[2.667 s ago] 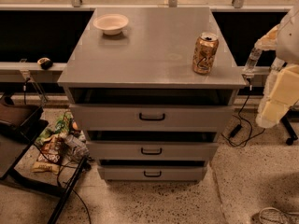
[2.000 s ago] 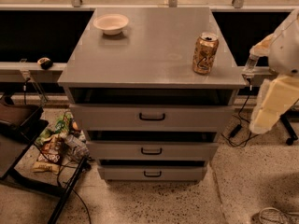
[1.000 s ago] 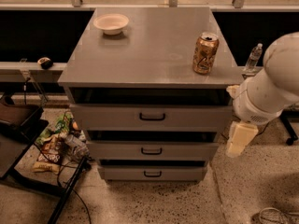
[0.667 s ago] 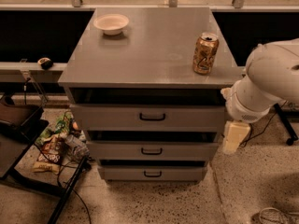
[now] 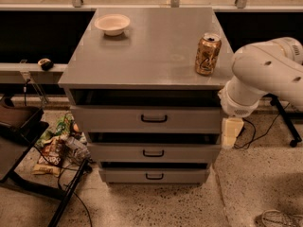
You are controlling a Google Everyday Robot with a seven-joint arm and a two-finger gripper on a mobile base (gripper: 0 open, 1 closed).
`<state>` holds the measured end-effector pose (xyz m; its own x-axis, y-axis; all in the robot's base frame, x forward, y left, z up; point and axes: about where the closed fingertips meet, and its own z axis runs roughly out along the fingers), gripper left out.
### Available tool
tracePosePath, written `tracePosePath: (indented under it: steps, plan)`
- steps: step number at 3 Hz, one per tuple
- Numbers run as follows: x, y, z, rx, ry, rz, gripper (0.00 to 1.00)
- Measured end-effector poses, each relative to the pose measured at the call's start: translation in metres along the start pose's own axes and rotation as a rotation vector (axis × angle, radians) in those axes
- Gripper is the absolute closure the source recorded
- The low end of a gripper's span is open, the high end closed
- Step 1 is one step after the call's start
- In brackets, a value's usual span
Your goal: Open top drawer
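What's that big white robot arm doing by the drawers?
The white robot arm is at the right side of a grey cabinet with three drawers. Its gripper hangs down beside the cabinet's right edge, level with the top drawer. It is not touching the drawer's black handle, and the drawer looks pushed in. A can and a bowl sit on top.
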<state>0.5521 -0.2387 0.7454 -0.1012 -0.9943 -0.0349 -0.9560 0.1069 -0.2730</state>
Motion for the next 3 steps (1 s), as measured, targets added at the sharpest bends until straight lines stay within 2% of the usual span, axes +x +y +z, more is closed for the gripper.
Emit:
tracePosePath:
  steps: [2, 3]
  plan:
    - [-0.003, -0.006, 0.057, -0.08, -0.002, 0.024, 0.0]
    - [-0.011, -0.008, 0.076, -0.101, -0.017, 0.029, 0.18]
